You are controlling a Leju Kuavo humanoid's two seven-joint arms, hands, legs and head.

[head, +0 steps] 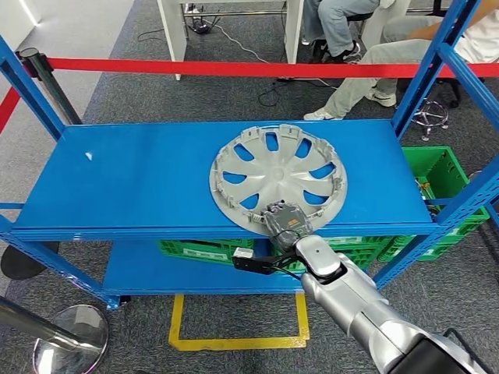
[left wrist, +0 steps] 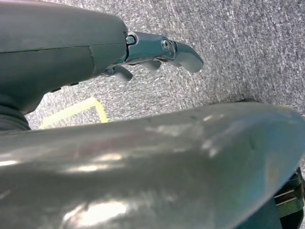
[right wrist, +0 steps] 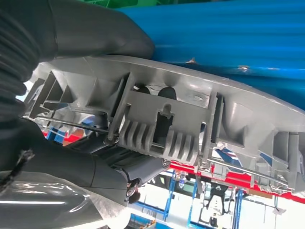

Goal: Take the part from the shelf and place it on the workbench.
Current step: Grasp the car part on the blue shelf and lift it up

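part: a silver wheel cover (head: 277, 178) lies on the upper blue shelf (head: 141, 175), toward its right half, its near edge reaching the shelf's front lip.
right hand: the right hand (head: 285, 221) is at that near edge; in the right wrist view the thumb (right wrist: 104, 31) lies on one face of the rim (right wrist: 169, 119) and the darker fingers (right wrist: 107, 167) on the other, so it looks clamped on the cover.
left hand: the left hand (left wrist: 158, 50) hangs over grey carpet, holding nothing, fingers loosely curved; i cannot tell whether it counts as spread or clenched.
step in hand: judged as securing the grasp before the lift.
how to do it well: the hold is on one edge of a wide, light disc, so it will want to droop; squeeze firmly on the ribbed clip section, raise the near edge first, then draw it straight back.
watch for: the blue upright (head: 433, 66) at right, and the green crate (head: 438, 175) beyond the shelf end.
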